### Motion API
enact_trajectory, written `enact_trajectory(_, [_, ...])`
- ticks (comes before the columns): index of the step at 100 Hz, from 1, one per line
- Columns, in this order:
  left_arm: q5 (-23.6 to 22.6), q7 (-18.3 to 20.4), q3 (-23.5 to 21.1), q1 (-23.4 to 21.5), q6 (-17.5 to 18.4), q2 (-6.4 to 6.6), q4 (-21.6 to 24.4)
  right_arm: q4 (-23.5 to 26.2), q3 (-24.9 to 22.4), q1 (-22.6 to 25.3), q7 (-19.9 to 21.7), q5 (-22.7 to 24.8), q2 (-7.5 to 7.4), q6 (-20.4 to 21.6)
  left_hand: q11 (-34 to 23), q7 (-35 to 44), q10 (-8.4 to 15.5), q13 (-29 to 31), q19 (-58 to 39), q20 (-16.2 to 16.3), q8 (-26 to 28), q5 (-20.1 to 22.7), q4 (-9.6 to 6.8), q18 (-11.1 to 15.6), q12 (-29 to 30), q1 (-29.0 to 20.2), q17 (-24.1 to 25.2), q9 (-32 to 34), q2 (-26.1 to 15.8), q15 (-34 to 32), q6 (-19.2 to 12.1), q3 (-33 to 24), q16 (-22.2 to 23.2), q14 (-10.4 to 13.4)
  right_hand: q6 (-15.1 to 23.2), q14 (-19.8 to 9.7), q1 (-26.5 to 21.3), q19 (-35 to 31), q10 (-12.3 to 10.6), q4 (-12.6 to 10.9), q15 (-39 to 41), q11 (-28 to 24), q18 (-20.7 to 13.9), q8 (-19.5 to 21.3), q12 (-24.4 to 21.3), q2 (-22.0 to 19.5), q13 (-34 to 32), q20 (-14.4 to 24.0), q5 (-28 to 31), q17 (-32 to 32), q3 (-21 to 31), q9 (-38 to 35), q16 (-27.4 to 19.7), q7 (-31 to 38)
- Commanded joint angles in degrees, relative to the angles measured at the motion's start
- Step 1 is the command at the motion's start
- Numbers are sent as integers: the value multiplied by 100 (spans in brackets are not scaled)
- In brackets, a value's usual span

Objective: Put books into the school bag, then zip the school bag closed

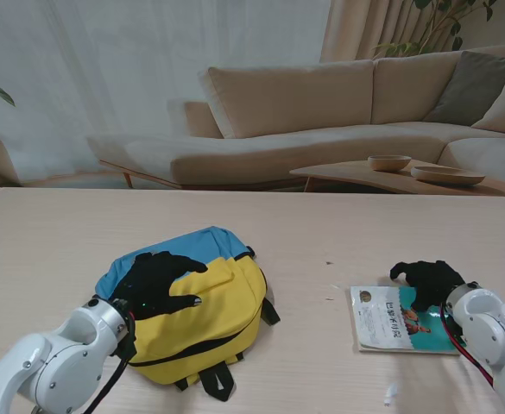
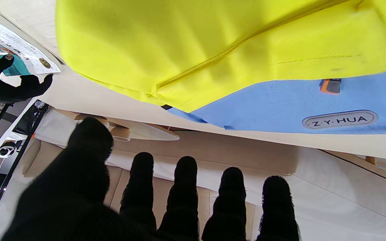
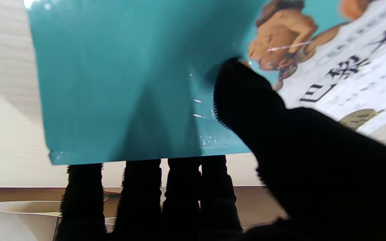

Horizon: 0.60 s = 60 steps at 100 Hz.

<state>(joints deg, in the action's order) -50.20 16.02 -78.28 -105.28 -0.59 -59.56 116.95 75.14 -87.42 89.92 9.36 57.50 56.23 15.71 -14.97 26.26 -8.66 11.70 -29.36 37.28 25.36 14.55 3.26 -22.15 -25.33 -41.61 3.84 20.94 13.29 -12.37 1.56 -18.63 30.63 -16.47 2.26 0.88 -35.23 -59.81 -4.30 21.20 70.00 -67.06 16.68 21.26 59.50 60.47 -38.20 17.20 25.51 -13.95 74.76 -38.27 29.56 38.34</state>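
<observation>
The yellow and blue school bag [image 1: 222, 293] lies flat on the table, left of centre. My left hand [image 1: 157, 285] hovers over its top, fingers spread and holding nothing. The left wrist view shows a gap between my fingers [image 2: 179, 187] and the bag [image 2: 213, 50], and an orange zip pull [image 2: 329, 86] on the blue part. A teal and white book [image 1: 386, 323] lies at the right. My right hand [image 1: 429, 278] grips its far right corner. In the right wrist view the thumb [image 3: 246, 93] presses the cover [image 3: 112, 83] and the fingers hook behind the edge.
The wooden table [image 1: 321, 233] stretches far beyond the bag. A small white scrap [image 1: 390, 397] lies near its front edge by my right arm. Past the table stand a beige sofa [image 1: 304, 103] and a low table with two bowls [image 1: 390, 162].
</observation>
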Motion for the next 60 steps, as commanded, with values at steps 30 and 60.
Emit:
enact_trajectory(30, [-21, 120, -13, -31, 18, -20, 48, -223, 59, 143, -406, -173, 197, -88, 5, -35, 114, -147, 330, 93, -51, -93, -160, 164, -53, 80, 114, -183, 20, 227, 49, -213, -104, 121, 2013, 5, -617, -357, -1158, -829, 229, -1558, 758, 1430, -246, -188, -1219, 90, 3754, -812, 664, -1810, -232, 2162])
enact_trajectory(60, [-21, 89, -29, -62, 9, -26, 68, 198, -190, 330, -439, -409, 277, -241, 14, -42, 121, -161, 361, 103, -54, -57, -156, 176, -54, 95, 114, -180, 12, 240, 51, -215, -99, 123, 1831, 107, -365, -403, -893, -1327, 529, -1647, 846, 2608, 508, 241, -643, 44, 3637, -857, 1517, -1515, -82, 1932])
